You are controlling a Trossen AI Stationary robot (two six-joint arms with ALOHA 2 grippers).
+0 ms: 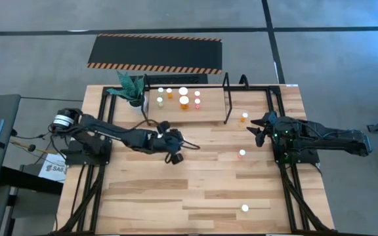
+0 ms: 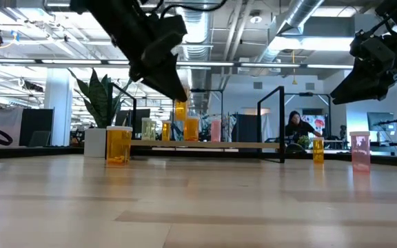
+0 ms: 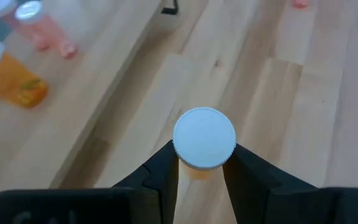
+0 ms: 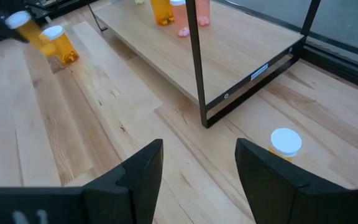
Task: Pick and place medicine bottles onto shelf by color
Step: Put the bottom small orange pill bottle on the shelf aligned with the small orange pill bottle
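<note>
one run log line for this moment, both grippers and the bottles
left gripper: shut on orange bottle, raised near shelf | right gripper: open, empty, by small orange bottle | shelf: several bottles on it | table: others loose

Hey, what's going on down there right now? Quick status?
Left gripper shut on an orange bottle, above the table. Right gripper open, empty, near a small orange bottle by the shelf. Nothing in the way.
</note>
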